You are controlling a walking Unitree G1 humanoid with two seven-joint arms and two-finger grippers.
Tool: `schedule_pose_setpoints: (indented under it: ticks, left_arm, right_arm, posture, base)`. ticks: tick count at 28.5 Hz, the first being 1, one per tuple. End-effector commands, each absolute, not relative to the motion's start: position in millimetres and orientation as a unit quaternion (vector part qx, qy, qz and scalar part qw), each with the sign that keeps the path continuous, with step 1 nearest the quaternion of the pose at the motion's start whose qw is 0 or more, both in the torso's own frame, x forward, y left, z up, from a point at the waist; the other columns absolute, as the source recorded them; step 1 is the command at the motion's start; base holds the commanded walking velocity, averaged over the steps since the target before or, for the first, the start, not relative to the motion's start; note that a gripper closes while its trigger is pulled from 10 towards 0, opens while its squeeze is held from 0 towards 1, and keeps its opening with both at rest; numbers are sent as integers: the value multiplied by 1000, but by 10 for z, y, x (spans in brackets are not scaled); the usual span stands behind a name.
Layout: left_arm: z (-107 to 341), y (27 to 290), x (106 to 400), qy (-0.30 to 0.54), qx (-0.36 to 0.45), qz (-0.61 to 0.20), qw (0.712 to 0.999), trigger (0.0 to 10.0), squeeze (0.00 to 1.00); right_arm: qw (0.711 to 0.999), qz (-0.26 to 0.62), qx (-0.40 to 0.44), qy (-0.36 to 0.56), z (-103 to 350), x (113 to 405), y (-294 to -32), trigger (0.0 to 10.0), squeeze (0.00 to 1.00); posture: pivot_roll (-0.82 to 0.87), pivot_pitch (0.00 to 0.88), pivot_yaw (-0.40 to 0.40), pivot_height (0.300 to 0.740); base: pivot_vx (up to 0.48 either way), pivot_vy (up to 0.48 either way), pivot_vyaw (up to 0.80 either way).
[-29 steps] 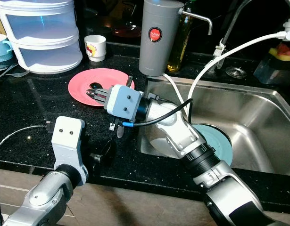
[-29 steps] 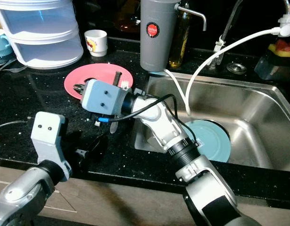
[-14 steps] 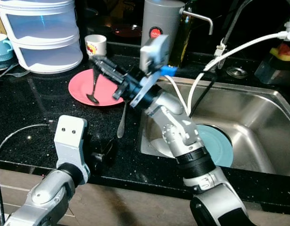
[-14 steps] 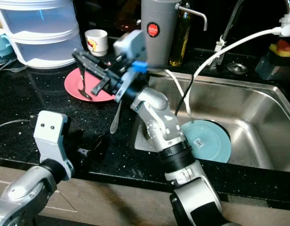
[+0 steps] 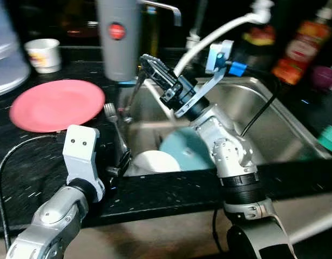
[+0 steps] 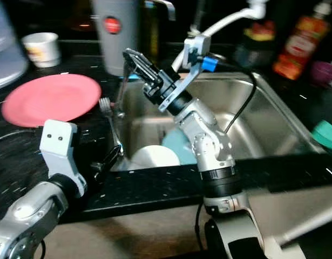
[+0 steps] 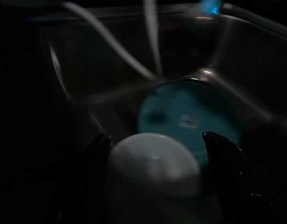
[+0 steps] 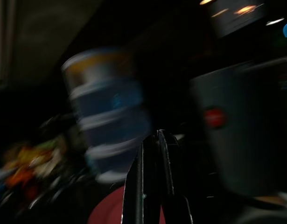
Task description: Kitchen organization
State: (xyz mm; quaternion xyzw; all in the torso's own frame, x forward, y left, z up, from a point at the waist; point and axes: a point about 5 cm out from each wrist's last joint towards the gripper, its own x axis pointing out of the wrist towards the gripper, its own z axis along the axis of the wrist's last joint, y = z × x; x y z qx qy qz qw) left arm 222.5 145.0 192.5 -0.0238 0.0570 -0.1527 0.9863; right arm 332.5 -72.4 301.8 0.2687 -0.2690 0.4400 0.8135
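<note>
Over the sink (image 5: 295, 135), right tool (image 5: 146, 66) (raised, arm bent) clamps a spoon (image 5: 131, 96); left tool (image 5: 124, 159) apart.

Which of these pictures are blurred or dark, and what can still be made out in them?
Both eye views are smeared by motion, yet the pink plate and sink stay readable. The left wrist view is very dark, with a white bowl and teal plate dimly visible. The right wrist view is dark and streaked behind the right hand.

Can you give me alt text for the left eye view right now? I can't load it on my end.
The right hand, fingers pinched on a spoon, hangs over the left end of the steel sink, where a teal plate and a white dish lie. The left hand rests at the sink's near edge; a pink plate sits on the black counter.
</note>
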Motion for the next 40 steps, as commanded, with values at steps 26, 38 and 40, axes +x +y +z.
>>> schedule_pose_setpoints:
  ticks: [26, 38, 40]
  left_arm:
    - [1902, 1411, 2259, 59, -17, -162, 985, 10000, 0]
    - [2018, 1662, 2362, 20, 36, -72, 997, 10000, 0]
    - [2047, 1711, 2379, 12, 48, -56, 997, 10000, 0]
  right_arm:
    - [907, 378, 1, -187, 2615, 3552, -514, 10000, 0]
    - [893, 402, 47, -198, 2632, 3497, -458, 10000, 1000]
    - [891, 404, 51, -200, 2630, 3487, -465, 10000, 1000]
  posture:
    - [160, 0, -55, 740]
    - [160, 0, -56, 740]
    - [159, 0, -54, 740]
  base:
    - [0, 0, -698]
    - [0, 0, 0]
    - [0, 0, 0]
